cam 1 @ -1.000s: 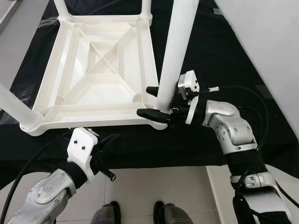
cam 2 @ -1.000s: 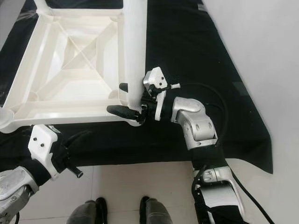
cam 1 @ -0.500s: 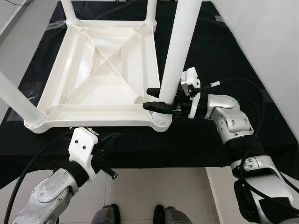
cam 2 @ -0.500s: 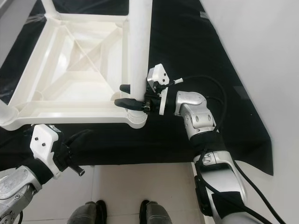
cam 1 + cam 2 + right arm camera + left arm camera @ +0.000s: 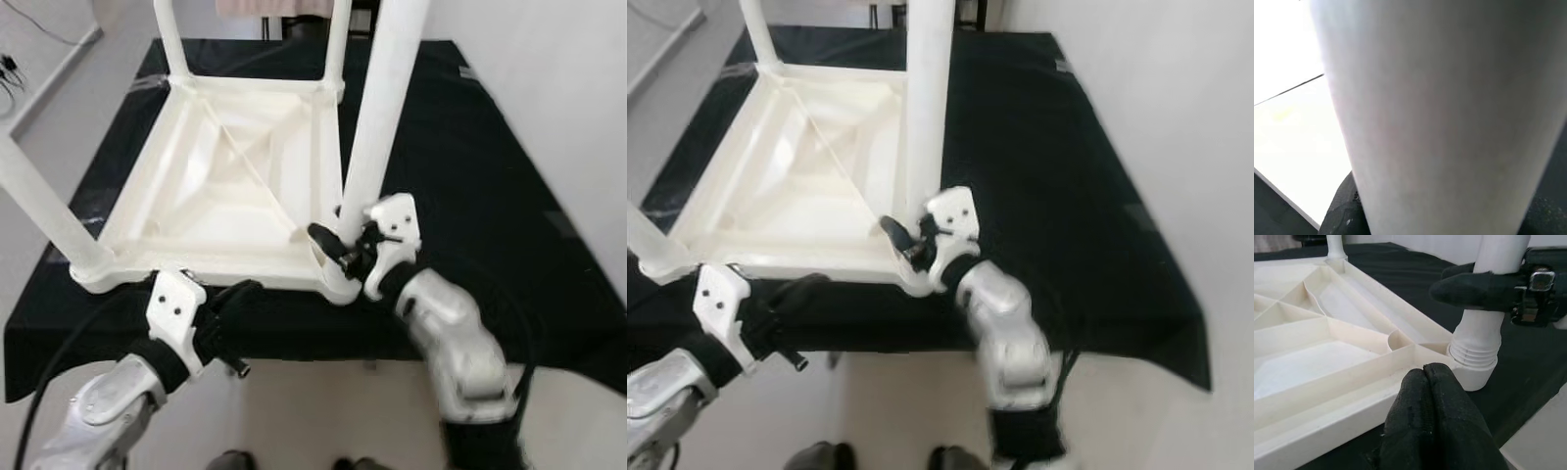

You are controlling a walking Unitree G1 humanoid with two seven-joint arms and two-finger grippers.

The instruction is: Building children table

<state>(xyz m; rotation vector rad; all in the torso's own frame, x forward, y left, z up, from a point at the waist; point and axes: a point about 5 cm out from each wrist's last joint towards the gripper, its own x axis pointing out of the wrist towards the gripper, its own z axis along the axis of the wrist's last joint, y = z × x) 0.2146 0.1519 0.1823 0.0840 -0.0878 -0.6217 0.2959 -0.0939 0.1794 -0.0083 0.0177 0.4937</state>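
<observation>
A white plastic children's table top (image 5: 225,220) lies upside down on a black-covered table (image 5: 470,176). Its near-right leg (image 5: 377,127) stands upright in the threaded corner socket (image 5: 1474,357). My right gripper (image 5: 339,235) is shut on this leg just above the socket, one black finger (image 5: 1474,286) crossing its front. The leg (image 5: 1440,107) is very close in the right wrist view. My left gripper (image 5: 240,294) is shut with nothing in it. It sits just in front of the top's near rim, left of that corner, fingertips (image 5: 1429,374) pressed together.
Three more white legs stand upright: far left (image 5: 171,39), far right (image 5: 338,39) and near left (image 5: 39,211). A pale wall (image 5: 558,88) runs along the right. The black table's front edge is close to my body, with pale floor (image 5: 313,421) below.
The camera has tilted up and the picture is blurred. My right arm has swung from the right side round to the near side of the leg, still gripping it. The left gripper has hardly moved.
</observation>
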